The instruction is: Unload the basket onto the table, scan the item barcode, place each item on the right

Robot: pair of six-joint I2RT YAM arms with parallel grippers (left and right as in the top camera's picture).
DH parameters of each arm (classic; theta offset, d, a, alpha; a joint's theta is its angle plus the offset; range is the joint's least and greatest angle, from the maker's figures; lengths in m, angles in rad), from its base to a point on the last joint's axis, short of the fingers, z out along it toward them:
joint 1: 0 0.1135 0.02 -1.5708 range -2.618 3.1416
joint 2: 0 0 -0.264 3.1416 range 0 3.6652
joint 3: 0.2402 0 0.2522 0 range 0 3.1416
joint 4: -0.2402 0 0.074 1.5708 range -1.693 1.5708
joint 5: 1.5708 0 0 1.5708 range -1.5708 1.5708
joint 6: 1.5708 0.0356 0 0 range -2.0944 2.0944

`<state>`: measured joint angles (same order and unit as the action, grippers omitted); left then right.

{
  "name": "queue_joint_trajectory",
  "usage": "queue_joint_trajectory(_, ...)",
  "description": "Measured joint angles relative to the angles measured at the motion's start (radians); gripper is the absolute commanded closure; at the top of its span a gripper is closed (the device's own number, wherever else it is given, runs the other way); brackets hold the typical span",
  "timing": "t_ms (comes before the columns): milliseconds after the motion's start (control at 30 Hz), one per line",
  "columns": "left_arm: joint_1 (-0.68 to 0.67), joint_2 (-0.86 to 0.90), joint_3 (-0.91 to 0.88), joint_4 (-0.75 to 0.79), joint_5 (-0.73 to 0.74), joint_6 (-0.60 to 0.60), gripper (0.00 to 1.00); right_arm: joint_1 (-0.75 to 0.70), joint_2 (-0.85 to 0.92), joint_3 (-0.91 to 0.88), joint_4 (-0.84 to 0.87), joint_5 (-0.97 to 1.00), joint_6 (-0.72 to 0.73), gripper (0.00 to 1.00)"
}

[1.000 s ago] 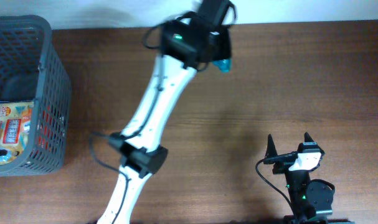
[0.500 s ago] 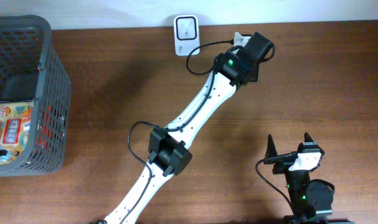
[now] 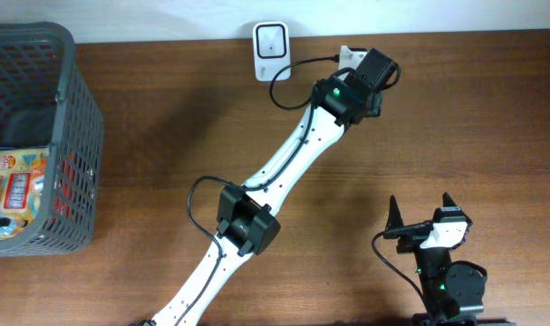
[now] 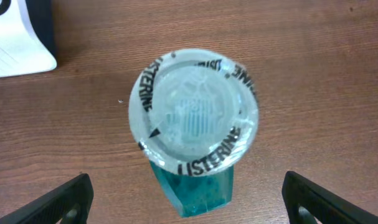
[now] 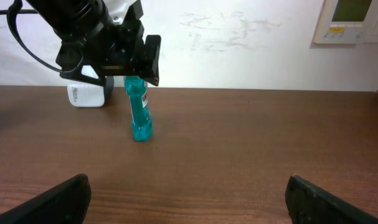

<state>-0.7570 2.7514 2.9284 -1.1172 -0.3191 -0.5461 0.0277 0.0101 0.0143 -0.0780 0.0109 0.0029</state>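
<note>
The brown wooden bench (image 3: 456, 127) fills the overhead view. The left arm (image 3: 293, 154) reaches diagonally across it to the far edge. A dark mesh basket (image 3: 80, 109) sits at the far left end, holding what looks like a colourful snack packet (image 3: 19, 186), though its print is too small to read. The right hand (image 3: 420, 205) rests at the near edge with its fingers spread wide and nothing between them.

The left hand (image 4: 185, 183) hangs directly over the mouthwash bottle (image 5: 139, 109). Its fingers are spread well apart on either side and do not touch the bottle. A white scanner (image 3: 271, 39) stands at the far edge. The teal bottle stands upright on the bench near the scanner, on its right in the overhead view. Its clear cap reads LISTERINE.
</note>
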Motion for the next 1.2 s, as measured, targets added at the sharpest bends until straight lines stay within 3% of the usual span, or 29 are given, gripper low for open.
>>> queue_joint_trajectory(133, 0.0, -0.011, 0.136, -0.085, -0.001, 0.0, 0.01, 0.0, 0.0, 0.0, 0.0, 0.0, 0.0, 0.02)
queue_joint_trajectory(267, 0.053, -0.237, 0.189, -0.322, -0.016, 0.001, 0.01, 0.0, 0.0, 0.0, 0.001, 0.0, 0.0, 0.01)
queue_joint_trajectory(367, 0.24, -0.4, 0.202, -0.51, -0.029, 0.003, 0.01, 0.0, 0.0, 0.0, 0.001, 0.0, 0.0, 0.02)
queue_joint_trajectory(400, 0.361, -0.453, 0.202, -0.564, -0.034, 0.004, 0.01, 0.0, 0.0, 0.0, 0.0, 0.0, 0.0, 0.02)
queue_joint_trajectory(500, 0.622, -0.545, 0.202, -0.567, 0.013, 0.058, 0.01, 0.0, 0.0, 0.0, 0.0, 0.0, 0.0, 0.02)
queue_joint_trajectory(600, 0.986, -0.585, 0.191, -0.568, 0.213, 0.14, 0.01, 0.0, 0.0, 0.0, 0.0, 0.0, 0.001, 0.01)
queue_joint_trajectory(633, 1.032, -0.587, 0.179, -0.569, 0.245, 0.164, 0.01, 0.0, 0.0, 0.0, 0.0, 0.0, 0.0, 0.02)
queue_joint_trajectory(733, 1.23, -0.595, 0.08, -0.57, 0.278, 0.249, 0.0, 0.0, 0.0, 0.0, 0.0, 0.0, 0.0, 0.02)
queue_joint_trajectory(800, 1.343, -0.599, -0.011, -0.565, 0.268, 0.279, 0.05, 0.0, 0.0, 0.0, 0.0, 0.0, 0.001, 0.01)
queue_joint_trajectory(867, 1.447, -0.61, -0.19, -0.563, 0.286, 0.296, 0.07, 0.0, 0.0, 0.0, 0.0, 0.0, 0.001, 0.01)
queue_joint_trajectory(900, 1.475, -0.617, -0.313, -0.543, 0.294, 0.297, 0.14, 0.0, 0.0, 0.0, 0.0, 0.0, 0.001, 0.02)
queue_joint_trajectory(1067, 1.449, -0.611, -0.776, -0.314, 0.376, 0.415, 0.16, 0.0, 0.0, 0.0, 0.0, 0.0, 0.0, 0.02)
queue_joint_trajectory(1200, 1.411, -0.608, -0.949, -0.201, 0.393, 0.468, 0.45, 0.0, 0.0, 0.0, 0.0, 0.0, 0.0, 0.02)
